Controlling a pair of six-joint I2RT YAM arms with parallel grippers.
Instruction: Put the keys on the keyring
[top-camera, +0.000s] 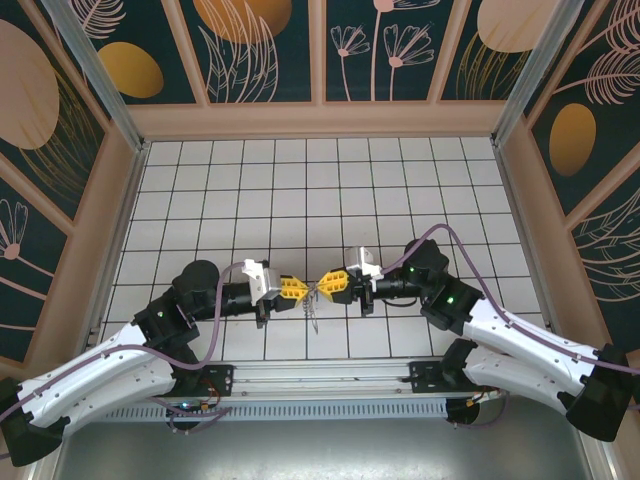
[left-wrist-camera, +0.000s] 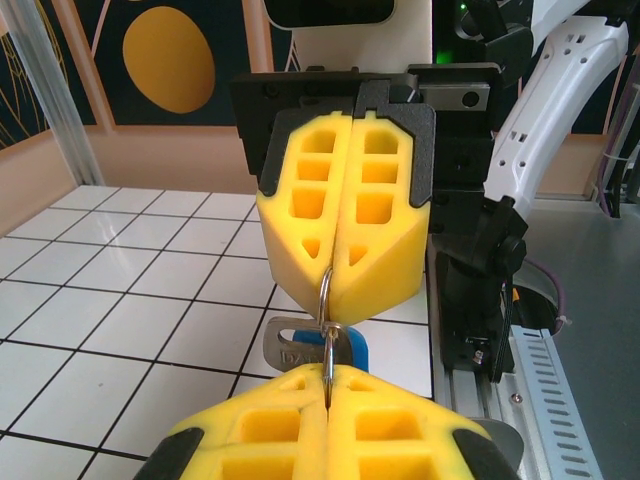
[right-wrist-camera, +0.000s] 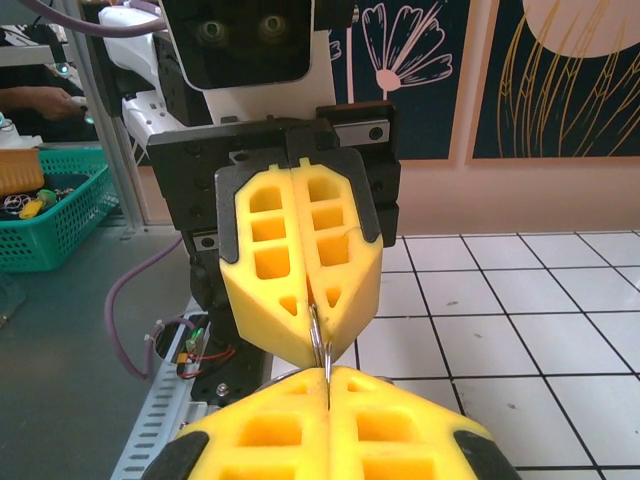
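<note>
My left gripper (top-camera: 297, 288) and right gripper (top-camera: 331, 283) meet tip to tip above the near middle of the tiled floor. Both are shut on the keyring (top-camera: 314, 291), a thin metal loop pinched edge-on between the two pairs of yellow pads. In the left wrist view the left gripper (left-wrist-camera: 327, 378) holds the keyring (left-wrist-camera: 326, 300) from below and the right gripper (left-wrist-camera: 345, 262) holds it from above. The key (left-wrist-camera: 298, 348), silver with a blue head, hangs on the ring just behind my pads. In the right wrist view the right gripper (right-wrist-camera: 328, 378) clamps the keyring (right-wrist-camera: 318, 338) opposite the left gripper (right-wrist-camera: 305, 262).
A pale thin part (top-camera: 313, 316) dangles from the ring toward the floor. The aluminium rail (top-camera: 320, 376) with the arm bases runs along the near edge. Beyond the table, a green basket (right-wrist-camera: 50, 215) of small items stands at the left of the right wrist view. Wooden walls (top-camera: 320, 120) enclose the floor.
</note>
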